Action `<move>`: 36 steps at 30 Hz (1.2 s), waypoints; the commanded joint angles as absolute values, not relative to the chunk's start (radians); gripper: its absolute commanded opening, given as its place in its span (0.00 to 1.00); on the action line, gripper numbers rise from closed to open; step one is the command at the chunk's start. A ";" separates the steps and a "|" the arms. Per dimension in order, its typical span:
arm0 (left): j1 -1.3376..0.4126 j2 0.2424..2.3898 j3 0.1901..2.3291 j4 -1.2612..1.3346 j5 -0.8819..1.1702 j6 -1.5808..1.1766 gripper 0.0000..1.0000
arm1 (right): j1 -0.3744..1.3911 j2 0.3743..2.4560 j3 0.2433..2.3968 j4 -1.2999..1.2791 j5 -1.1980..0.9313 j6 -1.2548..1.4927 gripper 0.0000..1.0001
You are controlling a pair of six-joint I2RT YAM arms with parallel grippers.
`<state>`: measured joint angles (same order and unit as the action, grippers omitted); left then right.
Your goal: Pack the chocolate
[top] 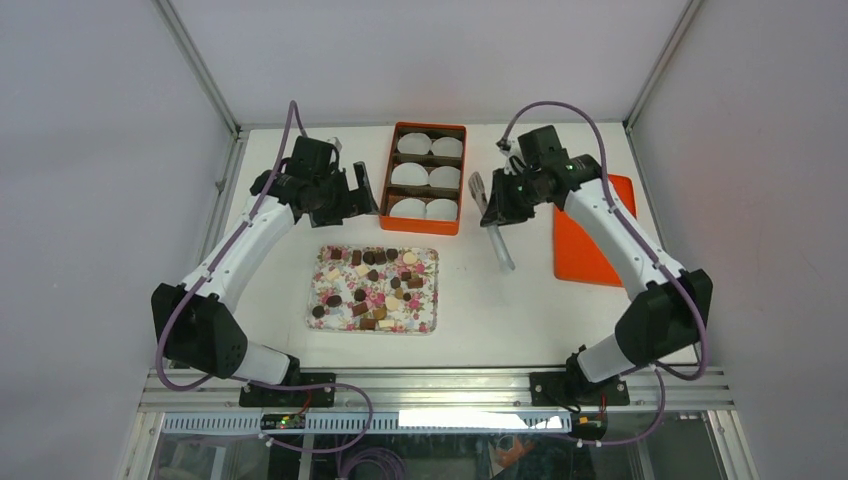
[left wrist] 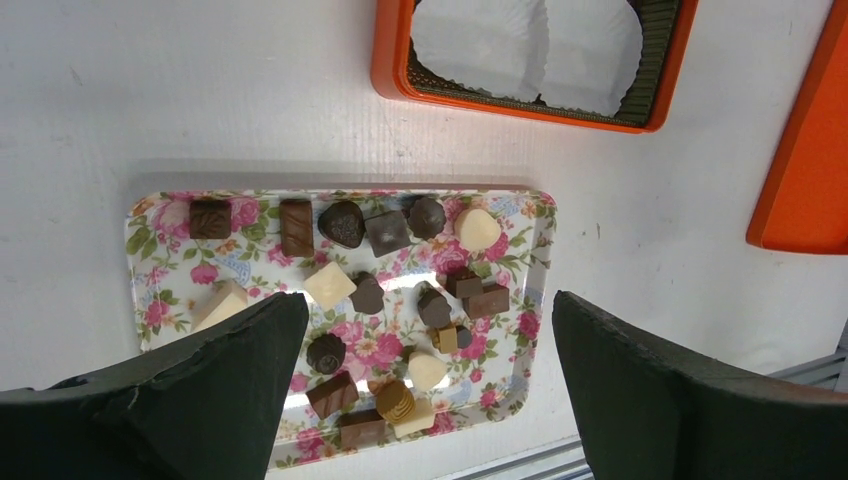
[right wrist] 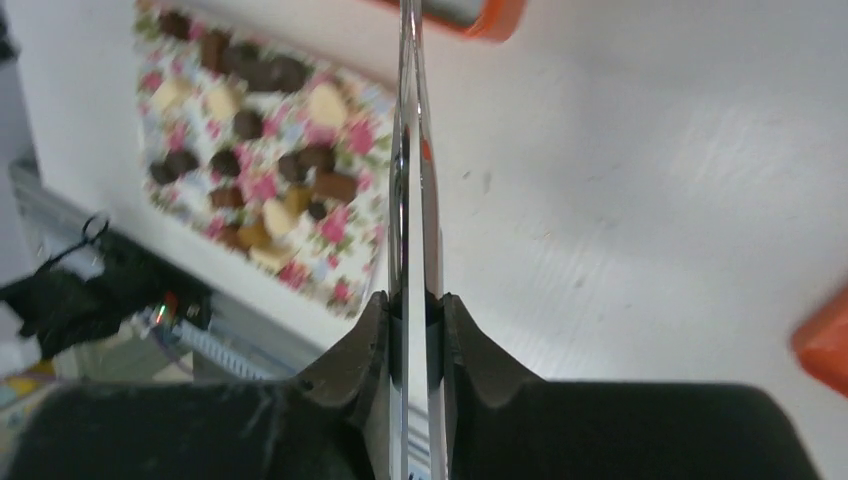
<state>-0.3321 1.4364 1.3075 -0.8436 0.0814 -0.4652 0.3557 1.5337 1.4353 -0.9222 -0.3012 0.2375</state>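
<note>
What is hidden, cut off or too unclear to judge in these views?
Right wrist view: the tongs in the right gripper, tips cut off by the top edge.
Left wrist view: the orange box, far part cut off by the top edge.
Left wrist view: the tray, one corner hidden behind the left gripper.
Right wrist view: the chocolates, blurred; top view, too small to count.

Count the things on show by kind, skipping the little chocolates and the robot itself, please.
white paper cups: 6
orange box: 1
orange lid: 1
flowered tray: 1
metal tongs: 1
Total: 10
</note>
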 commanded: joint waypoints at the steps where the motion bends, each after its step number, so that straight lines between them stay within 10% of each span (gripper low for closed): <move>1: -0.300 1.389 1.289 -0.787 0.142 -0.489 0.99 | 0.418 1.457 1.382 -1.028 -0.489 0.270 0.00; 25: -0.298 1.351 1.235 -0.746 0.179 -0.496 0.99 | 0.600 1.520 0.875 -0.405 0.312 0.485 0.07; 36: -0.298 1.326 1.196 -0.751 0.184 -0.504 0.99 | 0.612 1.555 0.846 -0.396 0.305 0.515 0.70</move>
